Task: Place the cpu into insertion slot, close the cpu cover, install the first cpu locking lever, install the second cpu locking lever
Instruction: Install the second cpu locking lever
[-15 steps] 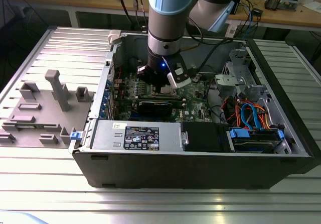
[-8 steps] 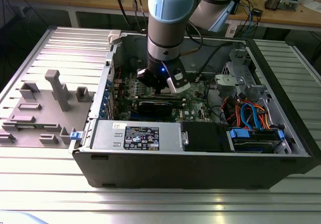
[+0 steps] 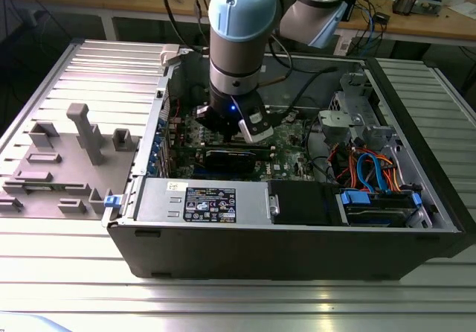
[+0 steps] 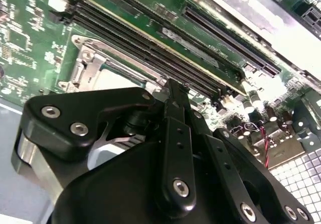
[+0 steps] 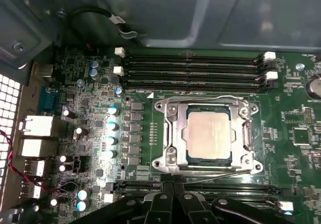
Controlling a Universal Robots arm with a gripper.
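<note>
An open computer case (image 3: 297, 243) lay on its side on a ribbed grey metal surface (image 3: 223, 295). At about nine o'clock from the case in the exterior view stood a grey fixture plate (image 3: 67, 168) with upright blocks. Behind the surface ran wooden workbenches (image 3: 416, 19) strewn with cables and small electronics.

The arm (image 3: 242, 19) reached down into the case, with the end effector (image 3: 227, 120) low over the green motherboard (image 3: 286, 142). Its black fingers (image 5: 173, 196) met closely at the tips, held narrow with nothing visible between them, just off the socket's edge beside the memory slots (image 5: 195, 66).

In the first wrist view, the cpu (image 5: 210, 133) sat in the insertion slot (image 5: 176, 133), its silver-grey top showing through the square window. The cpu cover (image 5: 248, 133) seemed to lie flat over it, though the angle left that somewhat uncertain. A thin wire lever (image 5: 210, 169) lay along the socket edge nearest the fingers. A black graphics card (image 3: 238, 157) lay at about six o'clock from the end effector in the exterior view.
</note>
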